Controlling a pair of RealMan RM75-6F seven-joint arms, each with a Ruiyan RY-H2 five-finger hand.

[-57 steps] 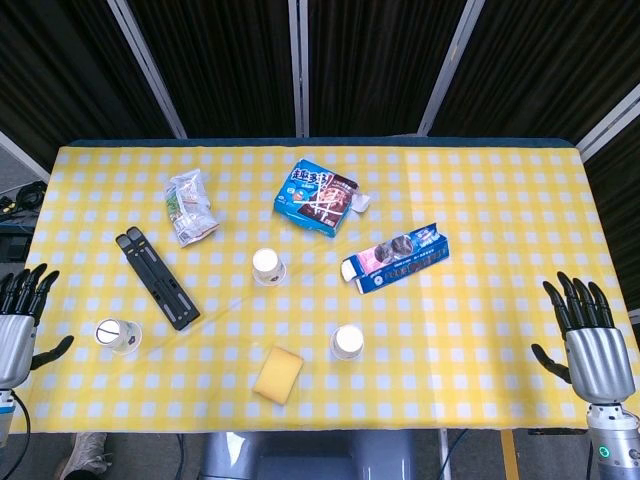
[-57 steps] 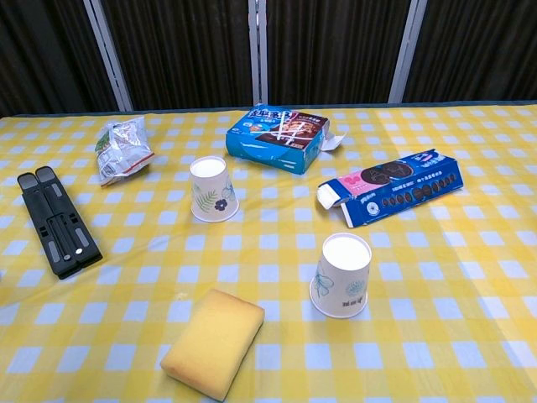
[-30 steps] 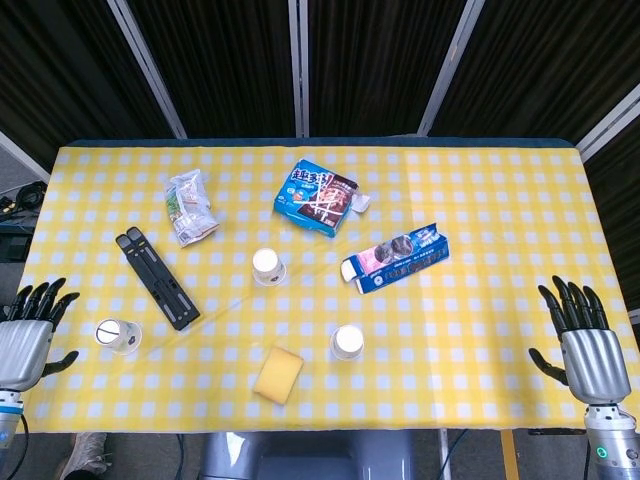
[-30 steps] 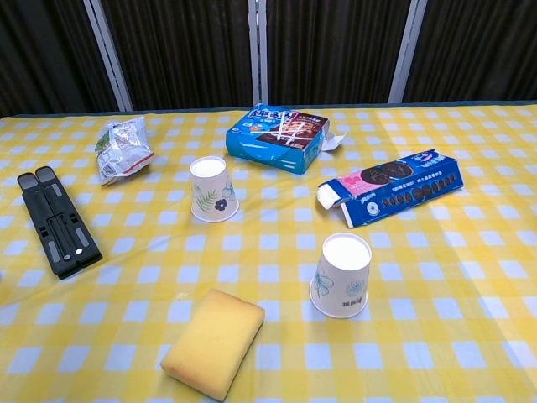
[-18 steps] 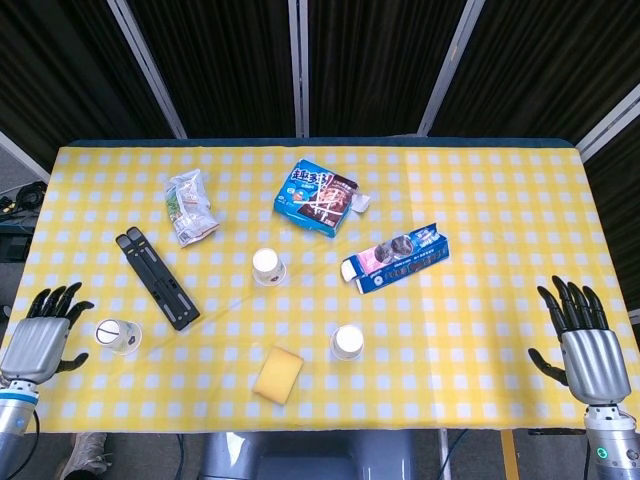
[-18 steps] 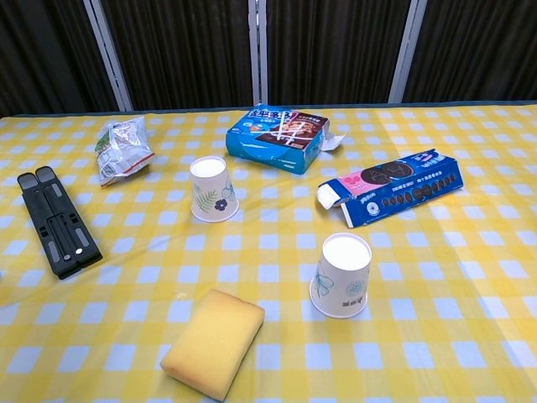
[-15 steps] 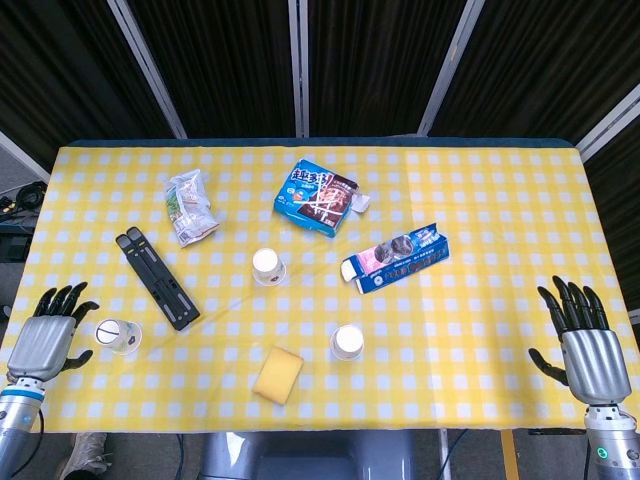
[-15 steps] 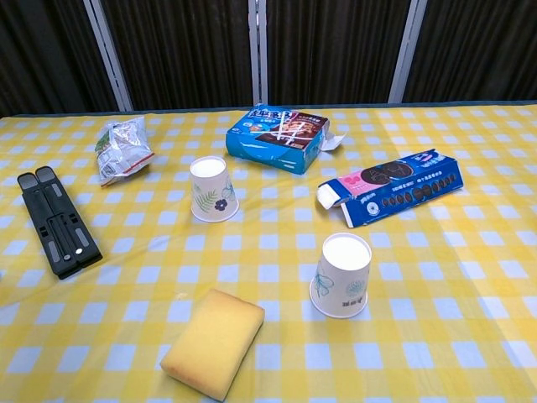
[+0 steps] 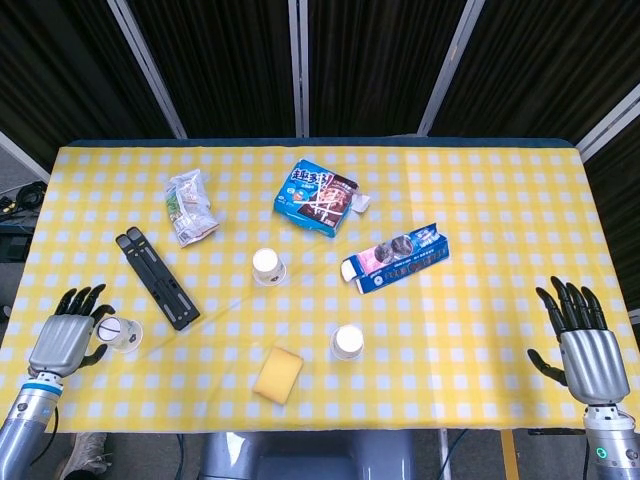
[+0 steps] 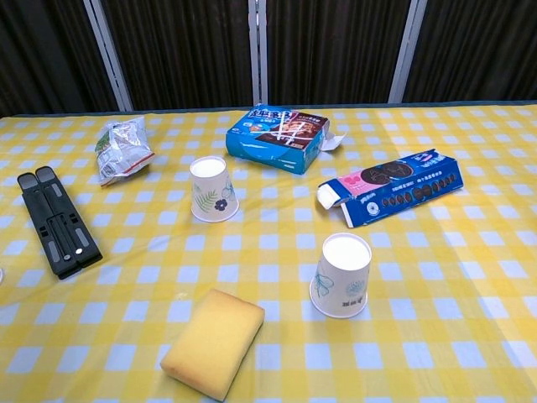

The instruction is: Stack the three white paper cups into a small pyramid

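Yellow tabletop (image 9: 480, 330): the left hand (image 9: 66, 343), partly open and holding nothing, sits just left of one cup (image 9: 122, 333). The right hand (image 9: 588, 357), wide, is far away.

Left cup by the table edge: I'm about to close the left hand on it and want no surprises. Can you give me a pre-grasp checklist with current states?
1. Left hand empty, fingers apart: ok.
2. Left hand beside the left cup: ok; whether it touches, cannot tell.
3. Left cup standing, not tipped: ok.
4. Room around the cup: ok; the black folding stand lies apart from it.
5. Middle cup and near cup standing as targets: ok.
6. Right hand open, away from the cups: ok.
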